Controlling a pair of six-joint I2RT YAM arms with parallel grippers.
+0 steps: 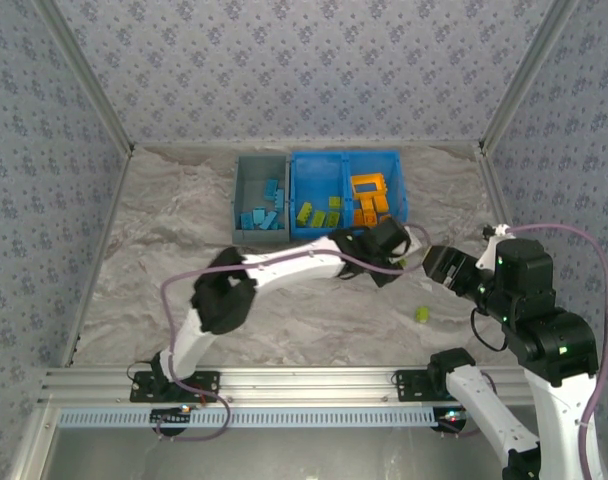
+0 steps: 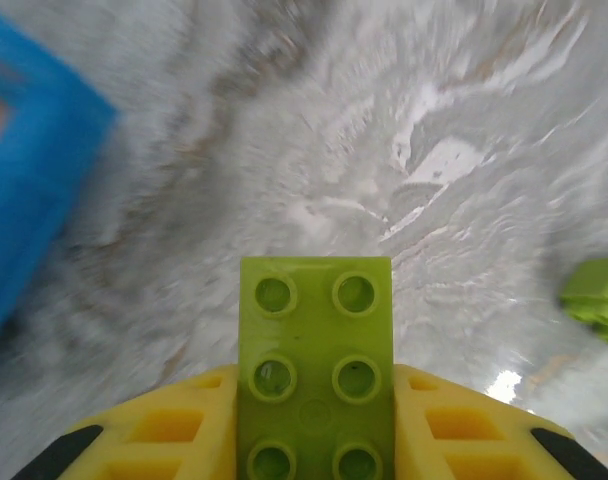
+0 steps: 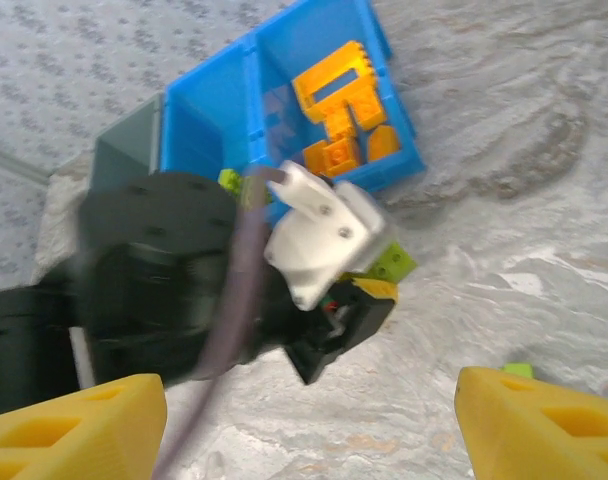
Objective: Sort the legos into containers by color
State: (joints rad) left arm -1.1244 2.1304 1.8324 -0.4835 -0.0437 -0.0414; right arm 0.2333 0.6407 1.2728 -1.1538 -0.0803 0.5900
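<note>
My left gripper (image 2: 316, 405) is shut on a lime green lego (image 2: 316, 340), its studs facing the camera, held a little above the table. From above, this gripper (image 1: 400, 257) hangs just in front of the bright blue container (image 1: 399, 190), whose corner (image 2: 29, 190) shows at the left of the wrist view. The container's two compartments hold green legos (image 1: 319, 212) and orange legos (image 1: 370, 197). The grey-blue container (image 1: 242, 200) holds blue legos (image 1: 264, 212). My right gripper (image 3: 309, 440) is open with nothing between its fingers, facing the left gripper (image 3: 334, 300) close by.
A loose green lego (image 1: 422, 314) lies on the marbled table in front of my right gripper (image 1: 436, 263), and it also shows at the right edge of the left wrist view as a green lego (image 2: 596, 298). Patterned walls close in the table on three sides.
</note>
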